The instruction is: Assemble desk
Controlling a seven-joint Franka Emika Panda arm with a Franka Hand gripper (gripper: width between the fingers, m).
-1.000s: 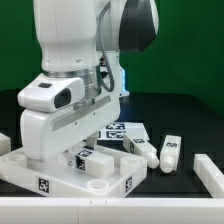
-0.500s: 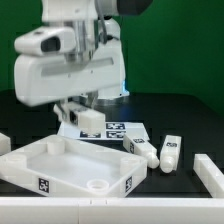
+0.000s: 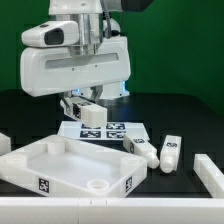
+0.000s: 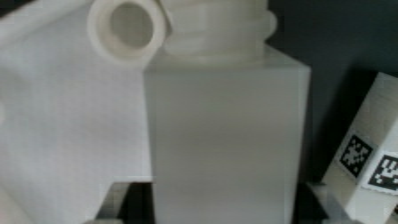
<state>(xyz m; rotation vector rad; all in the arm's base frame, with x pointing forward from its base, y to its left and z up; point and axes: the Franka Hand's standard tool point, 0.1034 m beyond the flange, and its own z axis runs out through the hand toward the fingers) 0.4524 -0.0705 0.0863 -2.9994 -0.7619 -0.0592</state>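
The step in hand is lifting one leg (image 3: pixel 90 113) off the desk top (image 3: pixel 60 160) and carrying it away: the gripper (image 3: pixel 86 106) holds the leg clear of the table (image 3: pixel 185 115), jaws clamped on its square sides, above the desk top, near its edge. In the wrist view the leg (image 4: pixel 222 130) fills most of the picture, with its round end (image 4: pixel 128 25) pointing away from the camera. The desk top lies flat at the front with its raised rim up and nothing standing in its corners; the nearest socket (image 3: pixel 97 185) is open. The next move, I judge, calls for carrying the leg to the left, away from the desk top. Toward the exterior view's right a second leg (image 3: pixel 145 151) lies just beside the desk top's corner and a third leg (image 3: pixel 171 150) lies near it; both sit close to that corner
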